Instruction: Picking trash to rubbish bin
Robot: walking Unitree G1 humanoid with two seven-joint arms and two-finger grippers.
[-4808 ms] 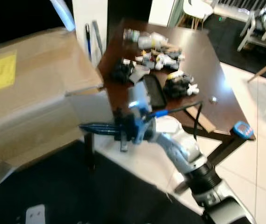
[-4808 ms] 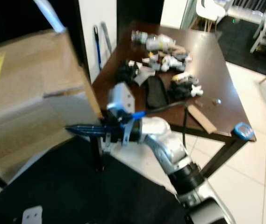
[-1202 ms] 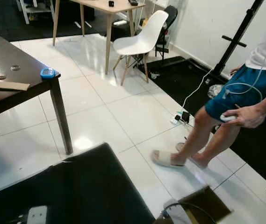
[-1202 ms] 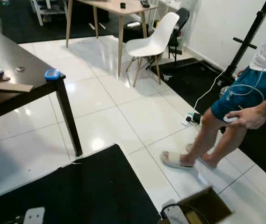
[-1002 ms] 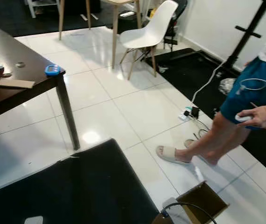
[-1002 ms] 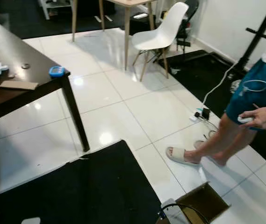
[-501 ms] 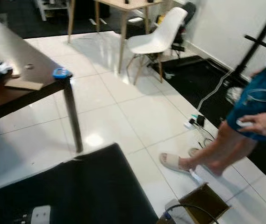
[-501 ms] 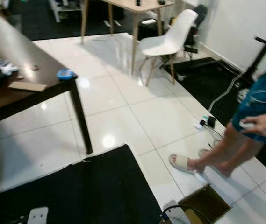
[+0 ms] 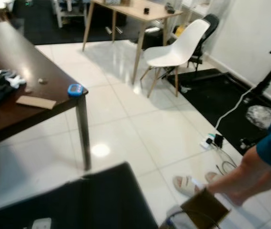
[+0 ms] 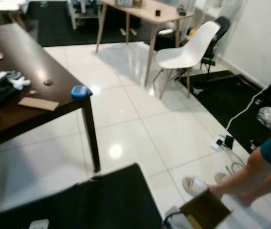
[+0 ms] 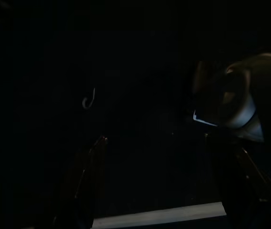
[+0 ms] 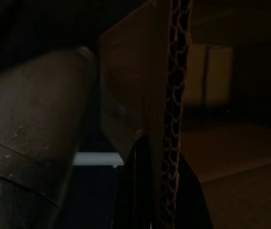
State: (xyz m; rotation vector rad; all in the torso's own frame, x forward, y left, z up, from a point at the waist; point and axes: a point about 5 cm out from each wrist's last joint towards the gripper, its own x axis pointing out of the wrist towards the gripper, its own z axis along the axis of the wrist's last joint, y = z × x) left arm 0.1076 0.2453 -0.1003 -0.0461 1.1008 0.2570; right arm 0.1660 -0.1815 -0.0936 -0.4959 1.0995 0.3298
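Observation:
A brown piece of corrugated cardboard (image 9: 204,210) hangs low at the bottom right of the head views, just above the silver wrist (image 10: 173,215) of my right arm. In the right wrist view my right gripper (image 12: 161,162) is shut on this cardboard, whose corrugated edge (image 12: 175,95) runs up between the two black fingers (image 12: 133,191). The left wrist view is very dark. My left gripper (image 11: 164,191) hangs there with its two fingers (image 11: 85,186) wide apart and nothing between them.
A dark table (image 9: 25,62) at the left carries clutter, a cardboard strip (image 9: 36,102) and a blue object (image 9: 75,89) at its corner. A person's legs (image 9: 249,176) stand at the right by a cable and plug (image 9: 211,140). Ahead are a white chair (image 9: 173,50) and a wooden table (image 9: 135,9).
The camera has swung, so the table shows more at the left and the person's legs sit nearer the right edge. The cardboard stays in my right gripper.

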